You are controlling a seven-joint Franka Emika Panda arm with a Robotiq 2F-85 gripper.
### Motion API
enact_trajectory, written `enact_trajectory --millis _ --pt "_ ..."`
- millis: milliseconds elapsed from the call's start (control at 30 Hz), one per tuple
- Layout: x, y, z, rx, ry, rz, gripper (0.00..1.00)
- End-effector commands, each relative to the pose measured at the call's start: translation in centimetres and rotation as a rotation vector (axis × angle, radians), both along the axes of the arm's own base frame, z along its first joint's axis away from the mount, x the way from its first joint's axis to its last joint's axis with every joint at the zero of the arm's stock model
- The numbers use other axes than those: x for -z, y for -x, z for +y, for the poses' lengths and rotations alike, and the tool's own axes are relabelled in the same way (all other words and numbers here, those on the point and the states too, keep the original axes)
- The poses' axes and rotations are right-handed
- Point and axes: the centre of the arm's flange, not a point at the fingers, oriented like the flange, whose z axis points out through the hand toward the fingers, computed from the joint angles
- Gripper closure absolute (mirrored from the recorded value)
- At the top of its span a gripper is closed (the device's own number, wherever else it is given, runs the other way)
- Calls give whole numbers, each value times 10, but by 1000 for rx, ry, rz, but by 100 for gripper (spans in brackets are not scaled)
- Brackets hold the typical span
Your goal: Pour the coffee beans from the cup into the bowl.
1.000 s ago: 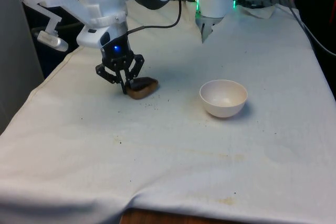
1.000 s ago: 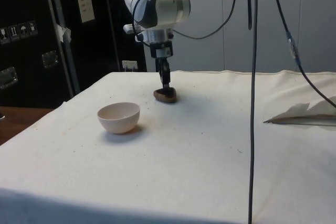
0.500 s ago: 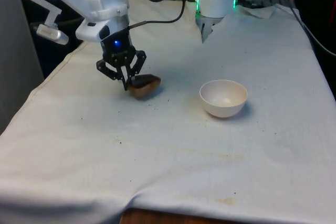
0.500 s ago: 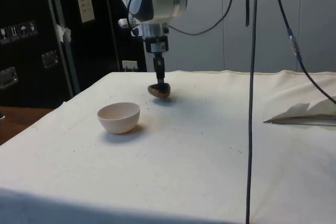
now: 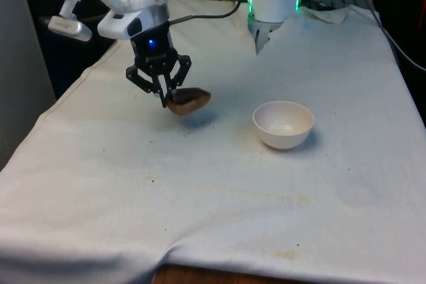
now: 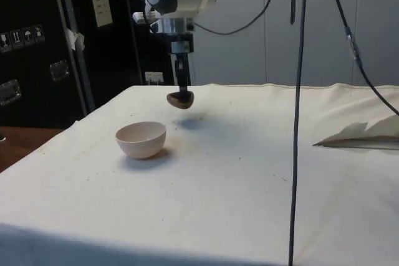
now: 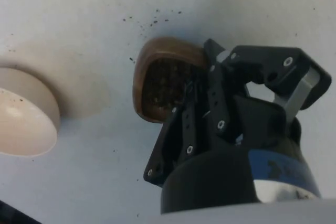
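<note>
My black gripper point(image 5: 164, 100) is shut on the rim of a small brown wooden cup point(image 5: 188, 101) and holds it in the air above the cloth. In the side view the cup point(image 6: 181, 99) hangs under the gripper point(image 6: 182, 95), clear of the table. The wrist view looks into the cup point(image 7: 163, 80), which holds dark coffee beans point(image 7: 164, 88). A pale cream bowl point(image 5: 283, 124) stands on the cloth towards the front view's right of the cup. The bowl point(image 6: 141, 139) looks bare inside, and the same bowl point(image 7: 23, 119) lies off to one side in the wrist view.
A few dark specks point(image 5: 186, 131) lie scattered on the white cloth below the cup. A crumpled fold of cloth point(image 6: 361, 135) sits near the table's edge in the side view. Black cables point(image 6: 296, 91) hang down in front of the side camera.
The gripper has lifted the cup off the cloth and carried it slightly towards the bowl. The bowl has not moved.
</note>
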Motion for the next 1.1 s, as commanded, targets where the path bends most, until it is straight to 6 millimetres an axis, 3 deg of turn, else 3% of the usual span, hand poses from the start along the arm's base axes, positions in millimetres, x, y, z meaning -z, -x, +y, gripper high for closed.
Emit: enact_trajectory --millis 0,700,1067 --pt "-6 0 3 9 7 2 100" --pt "-41 -11 30 95 -8 -23 100" --pt "-46 -17 39 138 -7 -35 100"
